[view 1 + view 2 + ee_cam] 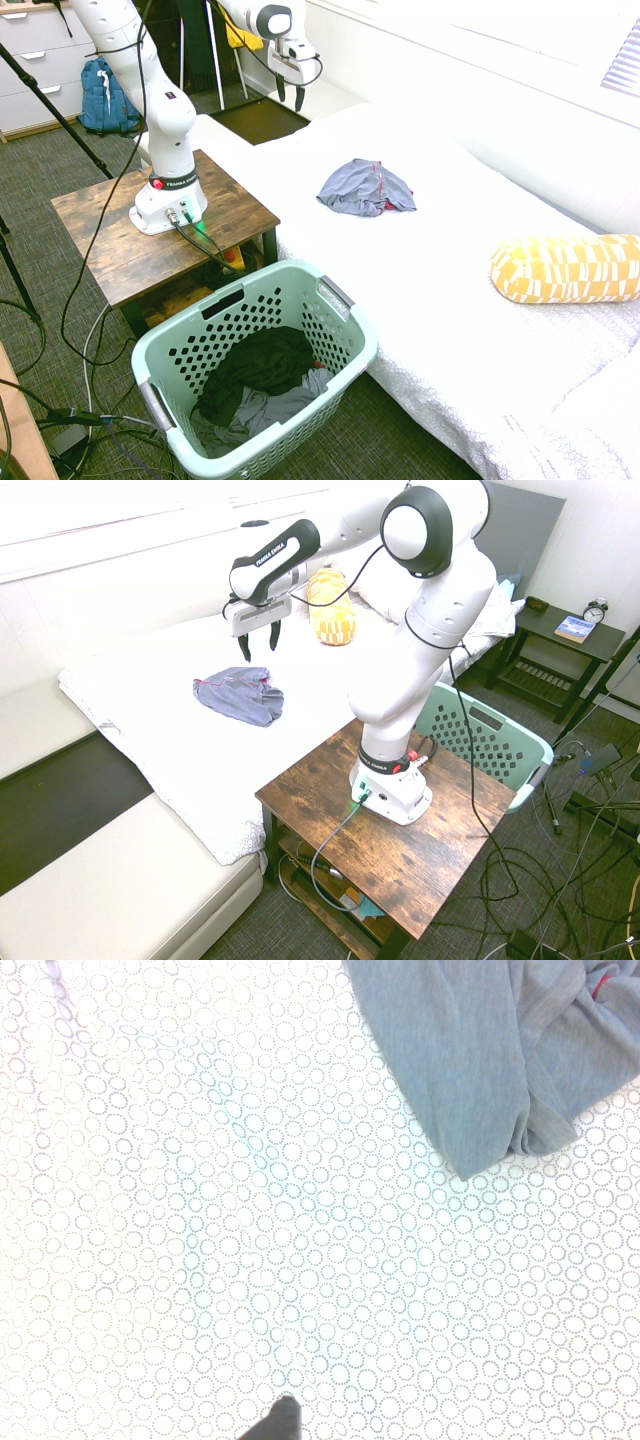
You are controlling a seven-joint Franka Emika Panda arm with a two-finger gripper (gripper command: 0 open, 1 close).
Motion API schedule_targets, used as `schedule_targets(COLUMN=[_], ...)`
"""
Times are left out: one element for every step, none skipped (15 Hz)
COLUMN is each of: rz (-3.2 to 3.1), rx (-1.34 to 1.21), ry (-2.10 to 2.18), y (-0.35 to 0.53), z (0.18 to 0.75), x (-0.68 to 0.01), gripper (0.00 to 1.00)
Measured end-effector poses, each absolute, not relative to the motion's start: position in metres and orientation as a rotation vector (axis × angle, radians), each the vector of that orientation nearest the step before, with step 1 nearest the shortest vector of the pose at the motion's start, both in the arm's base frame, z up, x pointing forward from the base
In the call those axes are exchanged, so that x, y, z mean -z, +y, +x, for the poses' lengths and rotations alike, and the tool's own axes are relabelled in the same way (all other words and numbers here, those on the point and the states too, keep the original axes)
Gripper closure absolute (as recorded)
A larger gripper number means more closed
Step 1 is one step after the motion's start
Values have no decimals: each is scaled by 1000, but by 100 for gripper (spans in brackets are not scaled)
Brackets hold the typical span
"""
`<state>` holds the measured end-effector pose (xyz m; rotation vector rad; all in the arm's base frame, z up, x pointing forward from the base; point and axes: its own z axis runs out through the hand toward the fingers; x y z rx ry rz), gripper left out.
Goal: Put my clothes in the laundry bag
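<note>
A crumpled grey T-shirt with thin red trim, the clothes [366, 187] [240, 694] [480, 1050], lies on the white bed. My gripper [290, 97] [260, 644] hangs open and empty above the bed, a little to the side of the shirt and not touching it. The laundry bag [345, 305] [493, 742] is a pale mint-green perforated basket on the floor between the bed and the wooden table. Inside it lie a black garment [255, 368] and some grey cloth.
A yellow patterned pillow [568, 268] [331, 605] lies on the bed beyond the shirt. The wooden side table [100, 235] [440, 860] stands next to the basket. A blue backpack [103, 97] leans by the drawers. A nightstand [560, 640] holds a book and clock.
</note>
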<state>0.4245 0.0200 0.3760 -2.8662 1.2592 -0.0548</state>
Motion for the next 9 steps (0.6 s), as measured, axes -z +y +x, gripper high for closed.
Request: schedule_targets(rz=[-2866, -2871, -2878, -2883, -2890, -2904, -2921, -2934, -2945], rx=[56, 57, 73, 105, 139, 167, 182, 183, 177], ry=[1258, 1255, 1249, 1244, 1239, 1237, 1236, 1229, 1217], y=[20, 21, 20, 19, 15, 9, 3, -1, -4], z=[425, 426, 429, 438, 451, 470, 488, 506, 523], x=[-376, -376, -377, -378, -378, -373, -361, -343, -320], gripper=[0, 0, 0, 0, 0, 0, 0, 0, 0])
